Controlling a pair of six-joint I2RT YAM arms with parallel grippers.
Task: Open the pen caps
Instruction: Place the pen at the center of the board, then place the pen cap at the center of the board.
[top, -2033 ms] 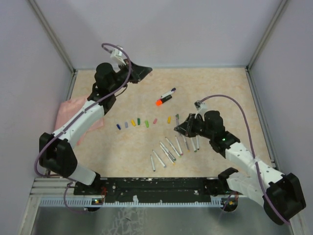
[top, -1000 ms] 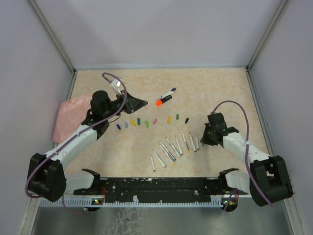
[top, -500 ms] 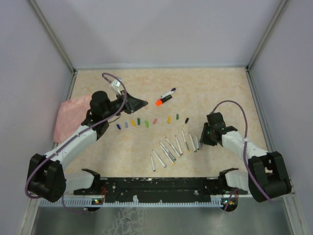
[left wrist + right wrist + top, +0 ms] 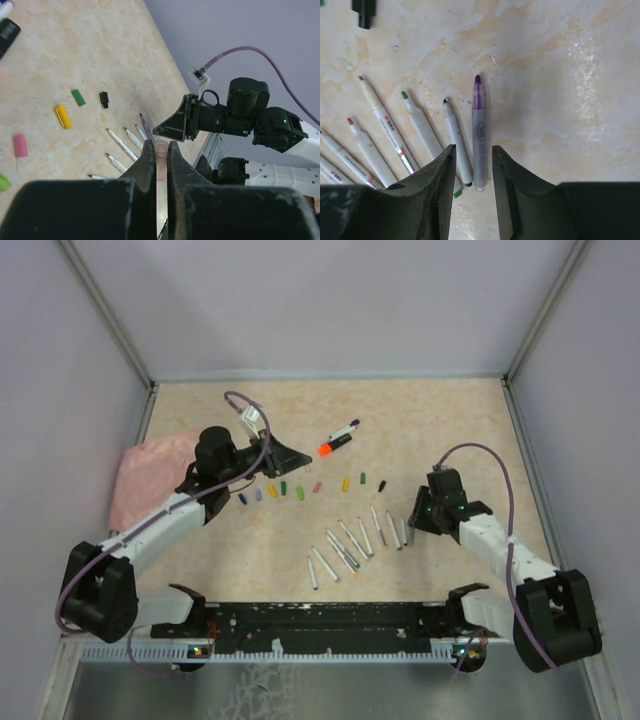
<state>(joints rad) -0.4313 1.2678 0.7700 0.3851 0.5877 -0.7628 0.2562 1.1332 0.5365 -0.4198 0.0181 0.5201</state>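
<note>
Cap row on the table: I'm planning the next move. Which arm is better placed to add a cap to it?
Left. The left gripper is shut on a pale cap and hangs close beside the cap row; the right gripper is open and empty over the uncapped pens.

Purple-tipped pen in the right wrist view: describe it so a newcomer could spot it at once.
On the beige table, a fan of uncapped pens lies below the right gripper. The purple-tipped pen is rightmost in that fan, its end between the open jaws. Its neighbours have white barrels; its own is pale lilac.
</note>
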